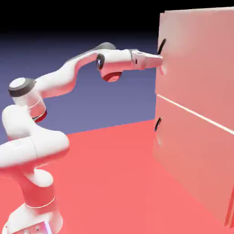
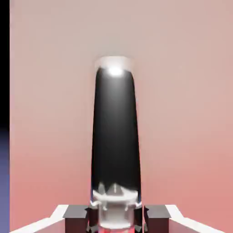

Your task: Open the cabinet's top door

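Exterior view: the smooth white arm reaches level to the tall pinkish-tan cabinet (image 1: 196,114), its gripper (image 1: 160,60) at the top door (image 1: 201,64) beside the short curved black handle (image 1: 161,46).

Hand view: the glossy black bar (image 2: 115,136) runs up between 2 grey fingers (image 2: 77,217), clamped on it against flat matte panel.

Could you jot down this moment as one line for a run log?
phase: grasp | gripper: shut on top door's handle | top door: closed | lower handle: untouched
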Tool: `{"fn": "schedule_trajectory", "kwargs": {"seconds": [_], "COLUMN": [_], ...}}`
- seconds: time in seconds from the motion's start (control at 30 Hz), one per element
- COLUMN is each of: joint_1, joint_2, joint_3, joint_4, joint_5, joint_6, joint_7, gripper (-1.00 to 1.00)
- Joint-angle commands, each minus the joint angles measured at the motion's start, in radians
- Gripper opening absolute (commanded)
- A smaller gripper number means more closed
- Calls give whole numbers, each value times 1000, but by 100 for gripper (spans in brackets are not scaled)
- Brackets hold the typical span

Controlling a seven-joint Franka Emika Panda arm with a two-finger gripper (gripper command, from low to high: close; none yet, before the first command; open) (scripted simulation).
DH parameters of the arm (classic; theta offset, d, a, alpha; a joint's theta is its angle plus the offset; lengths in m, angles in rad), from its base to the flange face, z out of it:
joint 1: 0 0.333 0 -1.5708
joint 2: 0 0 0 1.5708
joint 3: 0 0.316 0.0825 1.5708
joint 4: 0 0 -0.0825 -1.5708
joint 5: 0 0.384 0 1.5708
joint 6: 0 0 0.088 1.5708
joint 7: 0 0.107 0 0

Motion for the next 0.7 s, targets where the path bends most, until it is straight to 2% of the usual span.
{"fn": "schedule_trajectory", "kwargs": {"seconds": [0.0, 0.33, 0.67], "joint_1": [28, 311, 492], "joint_2": [-4, -36, -69], "joint_3": [-17, -234, -591], "joint_4": [-36, -399, -667], "joint_5": [13, 14, -221], "joint_6": [-27, -329, -656], "joint_7": [-24, -223, -347], "gripper": [-100, -100, -100]}}
